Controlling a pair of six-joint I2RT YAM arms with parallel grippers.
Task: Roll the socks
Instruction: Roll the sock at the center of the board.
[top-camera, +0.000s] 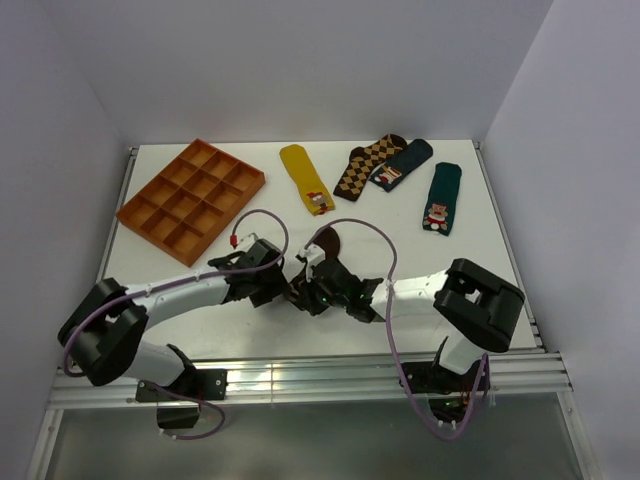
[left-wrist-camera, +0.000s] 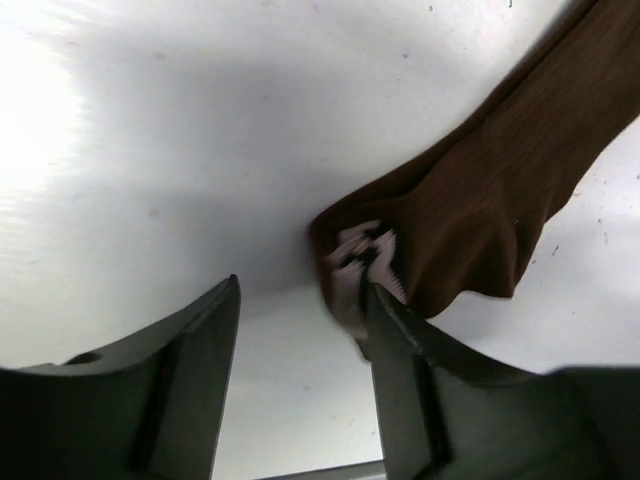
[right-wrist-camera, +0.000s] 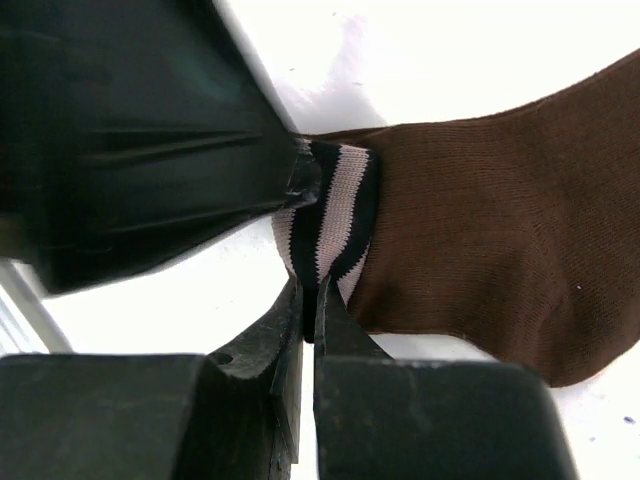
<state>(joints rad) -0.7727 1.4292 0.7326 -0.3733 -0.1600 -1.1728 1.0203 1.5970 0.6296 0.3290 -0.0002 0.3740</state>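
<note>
The dark brown sock (right-wrist-camera: 480, 220) lies on the white table, mostly hidden under the two wrists in the top view (top-camera: 328, 243). Its cream-striped cuff (right-wrist-camera: 330, 215) is bunched up. My right gripper (right-wrist-camera: 318, 300) is shut on the cuff's edge; in the top view it sits at the table's middle front (top-camera: 312, 290). My left gripper (left-wrist-camera: 300, 300) is open, and its right finger (left-wrist-camera: 400, 350) touches the cuff (left-wrist-camera: 365, 255) while its left finger stands over bare table. The left gripper (top-camera: 285, 290) meets the right one tip to tip. The sock's body (left-wrist-camera: 490, 180) stretches away to the upper right.
An orange compartment tray (top-camera: 192, 198) stands at the back left. A mustard yellow sock (top-camera: 305, 177), a diamond-patterned sock (top-camera: 368, 165), a dark blue sock (top-camera: 403, 165) and a green sock (top-camera: 441, 198) lie along the back. The table's metal front edge (top-camera: 300, 350) is close in front of the grippers.
</note>
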